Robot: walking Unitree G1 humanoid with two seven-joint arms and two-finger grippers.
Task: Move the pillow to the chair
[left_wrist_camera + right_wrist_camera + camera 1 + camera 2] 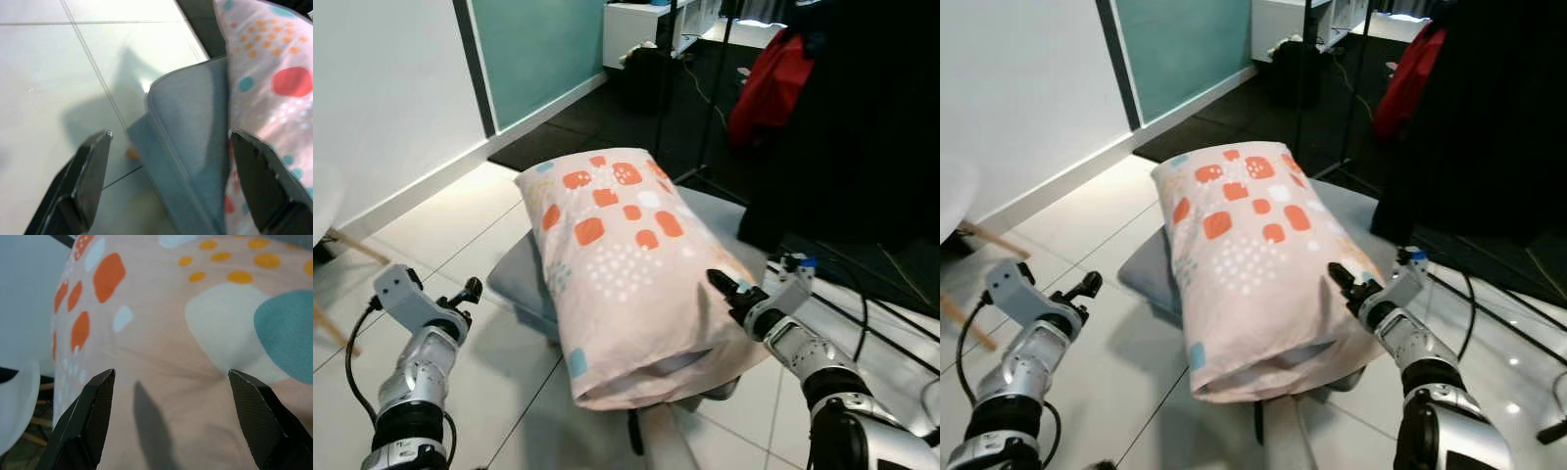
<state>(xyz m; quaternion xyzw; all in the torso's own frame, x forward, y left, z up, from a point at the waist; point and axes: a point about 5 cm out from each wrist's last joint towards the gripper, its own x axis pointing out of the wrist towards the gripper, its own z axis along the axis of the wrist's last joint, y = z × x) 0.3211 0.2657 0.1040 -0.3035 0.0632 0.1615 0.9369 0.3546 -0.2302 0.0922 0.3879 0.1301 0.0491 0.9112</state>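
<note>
At the pillow's right flank, the right gripper (pixel 729 291) has its two black fingers (pixel 93 416) spread wide, tips just beside the fabric and holding nothing. Across the seat, the left gripper (pixel 460 299) hangs over the white floor tiles (pixel 460 235), apart from the chair's left edge; its fingers (pixel 85 176) are likewise parted and empty (the wrist view frames the seat rim between them).

The long pale-pink pillow with orange, white and teal blotches (pixel 626 264) lies lengthwise on the grey padded chair seat (pixel 514 279), covering most of it and overhanging the near edge, its open case end facing the robot. Most of the seat is hidden under it, and the chair's base is barely made out beneath the front.

Beyond, a black tripod stand (pixel 710 98) rises beside a red garment (pixel 773 83) and a large black cloth mass (pixel 862 127), both cut off at the frame. A white chair (pixel 955 211) is clipped at the left. No readable writing or label shows anywhere.
</note>
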